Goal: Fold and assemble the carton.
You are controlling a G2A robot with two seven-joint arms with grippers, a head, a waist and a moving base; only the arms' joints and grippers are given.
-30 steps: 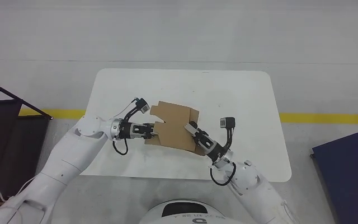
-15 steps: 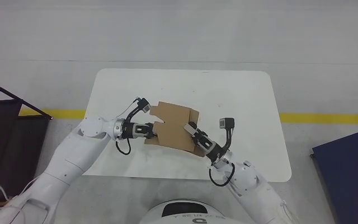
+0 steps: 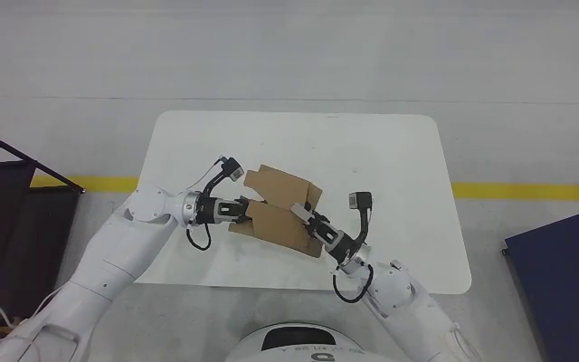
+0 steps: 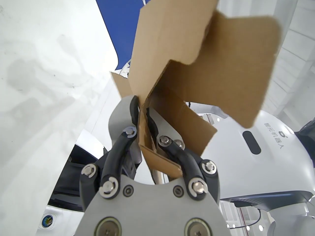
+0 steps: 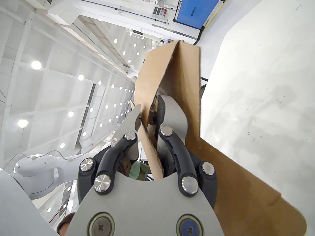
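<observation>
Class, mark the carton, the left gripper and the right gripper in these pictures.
carton [image 3: 282, 188], top view, on its broad brown flap.
left gripper [image 4: 141, 110], left wrist view, midway between its fingertips, shut on cardboard.
right gripper [image 5: 149, 110], right wrist view, midway between its fingertips, shut on cardboard.

Both arms angled inward — left gripper [image 3: 245, 213], right gripper [image 3: 300, 214], fingers [image 4: 134, 111] tight on carton [image 3: 285, 186].

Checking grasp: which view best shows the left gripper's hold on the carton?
Left wrist view: left gripper shut on the carton edge, cardboard clamped between its fingers. Top view shows that contact small, from above. Right wrist view shows the carton held by the right gripper.
</observation>
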